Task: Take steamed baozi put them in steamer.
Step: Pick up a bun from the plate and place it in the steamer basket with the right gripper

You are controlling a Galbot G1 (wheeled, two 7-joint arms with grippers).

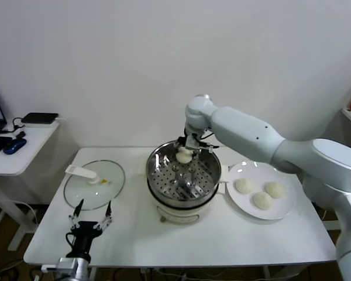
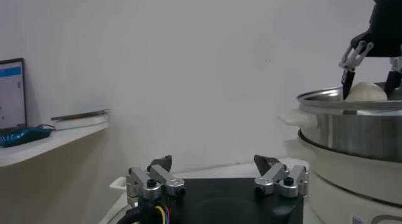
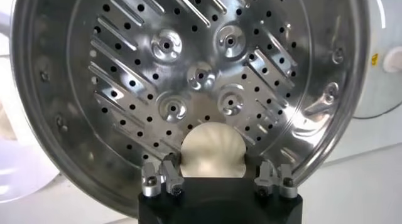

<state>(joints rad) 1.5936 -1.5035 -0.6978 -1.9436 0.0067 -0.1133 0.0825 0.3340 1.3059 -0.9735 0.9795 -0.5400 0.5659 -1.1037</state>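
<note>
My right gripper (image 1: 185,151) hangs over the far rim of the steamer (image 1: 155,175), shut on one cream-white baozi (image 1: 183,156). In the right wrist view the baozi (image 3: 210,149) sits between the fingers of that gripper (image 3: 217,162), just above the perforated tray of the steamer (image 3: 188,68). Three more baozi (image 1: 243,185) (image 1: 274,189) (image 1: 262,200) lie on the white plate (image 1: 284,212) to the right of the steamer. My left gripper (image 1: 92,207) is parked open near the table's front left corner, holding nothing (image 2: 212,160).
A glass lid (image 1: 99,188) with a white handle lies flat on the table left of the steamer. A side table (image 1: 23,140) with a mouse and devices stands farther left. The white wall is close behind the table.
</note>
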